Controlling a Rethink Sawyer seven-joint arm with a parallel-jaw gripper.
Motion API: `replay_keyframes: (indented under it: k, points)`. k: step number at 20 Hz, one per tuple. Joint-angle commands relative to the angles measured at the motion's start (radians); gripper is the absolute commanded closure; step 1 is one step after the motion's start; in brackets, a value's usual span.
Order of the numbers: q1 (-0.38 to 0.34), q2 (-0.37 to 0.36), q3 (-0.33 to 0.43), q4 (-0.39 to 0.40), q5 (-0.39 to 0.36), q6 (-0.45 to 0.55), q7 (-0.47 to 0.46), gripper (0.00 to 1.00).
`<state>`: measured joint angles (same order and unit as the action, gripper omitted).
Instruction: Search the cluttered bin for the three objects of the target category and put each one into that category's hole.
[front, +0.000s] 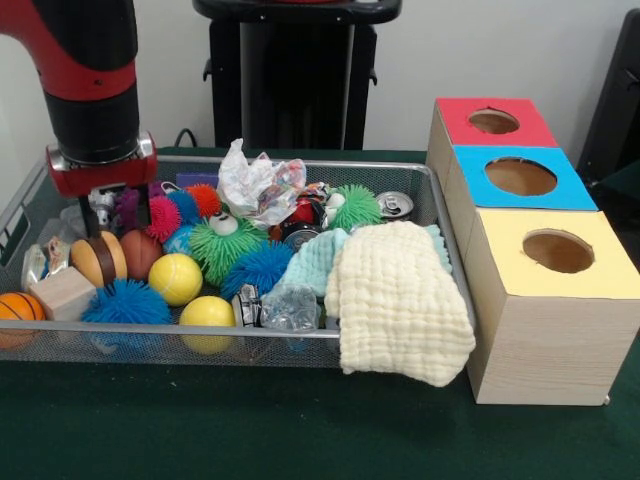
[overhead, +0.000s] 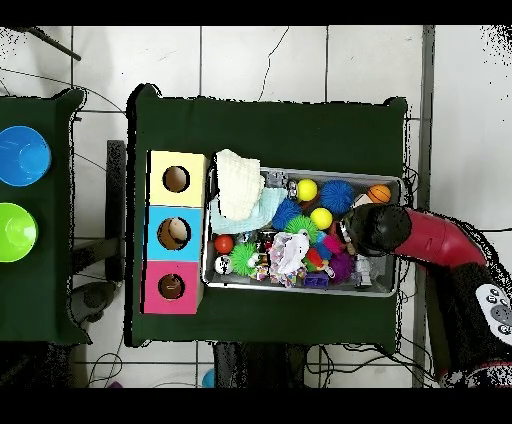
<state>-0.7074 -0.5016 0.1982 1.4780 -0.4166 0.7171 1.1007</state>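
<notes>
The silver wire-mesh bin (front: 300, 165) stands on the green table and is full of toys; it also shows in the overhead view (overhead: 300, 290). Three wooden boxes with holes stand beside it: red top (front: 495, 122), blue top (front: 520, 177), yellow top (front: 555, 250). My gripper (front: 97, 228) hangs low over the bin's left end in the front view, just above a tan toy burger (front: 98, 260) and next to an orange ball (front: 140, 252). In the overhead view the arm's wrist (overhead: 375, 228) hides the gripper.
The bin holds yellow balls (front: 175, 278), blue spiky balls (front: 127, 303), a green spiky ball with eyes (front: 222, 245), a crumpled wrapper (front: 255, 185), a can (front: 394, 205), a wooden block (front: 65, 292) and a small basketball (front: 18, 308). A cream cloth (front: 400, 300) hangs over the front rim.
</notes>
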Motion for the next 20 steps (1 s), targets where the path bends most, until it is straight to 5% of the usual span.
replay_keyframes:
  k: [1,20]
  points:
    - [-0.028,0.115,0.108,-0.085,-0.076,-0.034,-0.13,0.0]
    - [-0.112,0.232,0.168,-0.092,-0.187,-0.154,-0.158,0.0]
